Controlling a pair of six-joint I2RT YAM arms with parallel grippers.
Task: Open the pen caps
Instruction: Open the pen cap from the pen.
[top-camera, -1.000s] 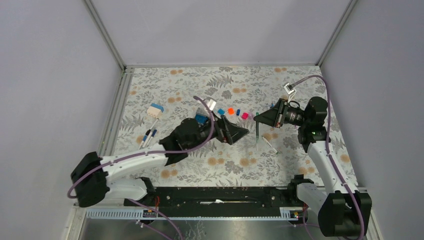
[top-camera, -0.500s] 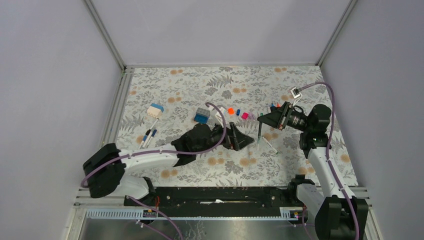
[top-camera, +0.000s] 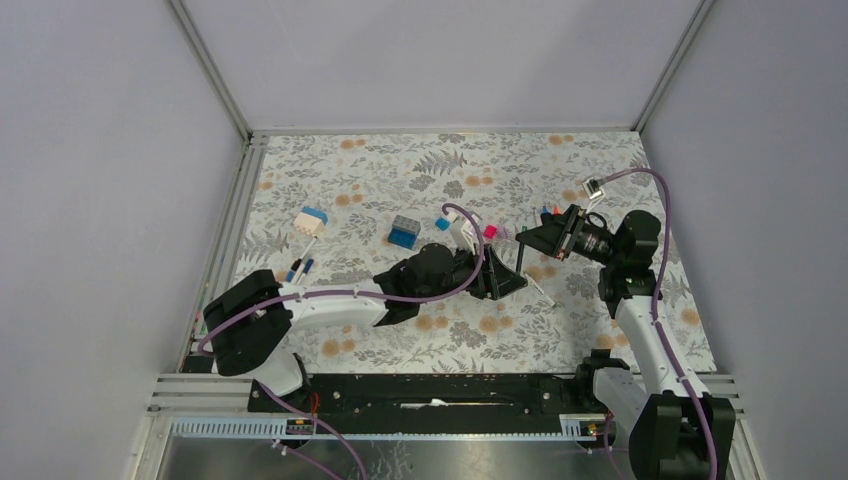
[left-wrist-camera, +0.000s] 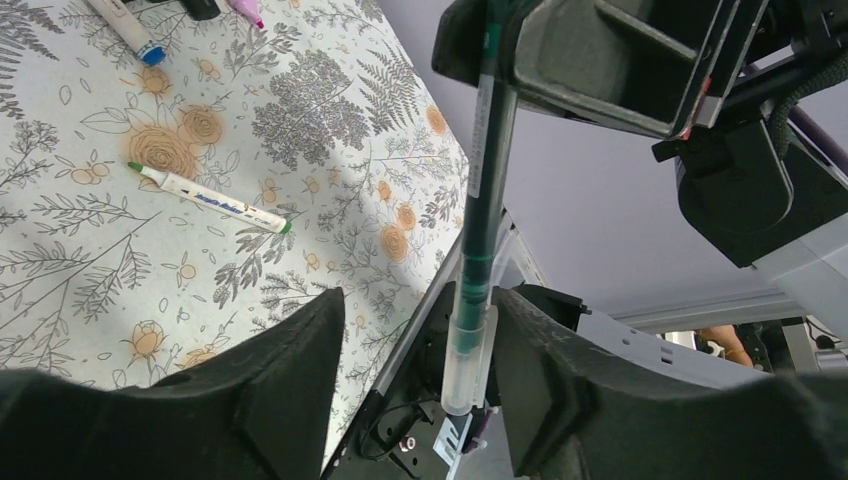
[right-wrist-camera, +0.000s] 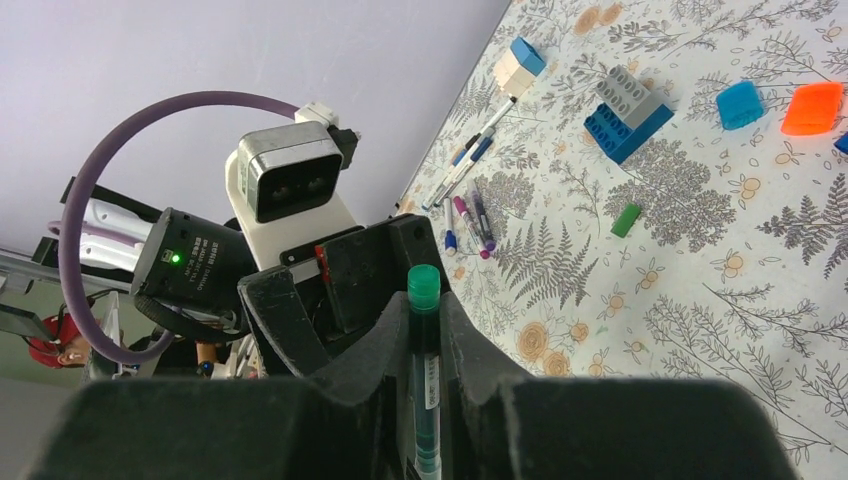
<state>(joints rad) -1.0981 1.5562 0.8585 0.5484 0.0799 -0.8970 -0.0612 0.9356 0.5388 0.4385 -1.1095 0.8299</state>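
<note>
- The right fingers (left-wrist-camera: 610, 60) are clamped on a green pen (left-wrist-camera: 487, 150). They hold it clear of the bench (left-wrist-camera: 60, 250), roughly upright, right of the middle in the top view.
- The pen's lower end carries a clear cap (left-wrist-camera: 468, 350), seated on the barrel.
- The left fingers (left-wrist-camera: 290, 380) are apart, 1 on each side of that cap. The finger on the right of the left wrist view is just beside the cap, and I cannot tell if it touches. The other finger stands off from it.
- At least 5 loose caps lie on the bench. A blue cap (right-wrist-camera: 740, 103) and an orange cap (right-wrist-camera: 812, 107) lie side by side. A pink cap (top-camera: 490, 231) lies near the right fingers in the top view. A small green cap (right-wrist-camera: 626, 219) lies near the blue-and-grey block (right-wrist-camera: 628, 115).
- That block sits just beside the blue cap.
- A white pen (left-wrist-camera: 205, 198) with green ends lies flat on the bench, near the held pen.
</note>
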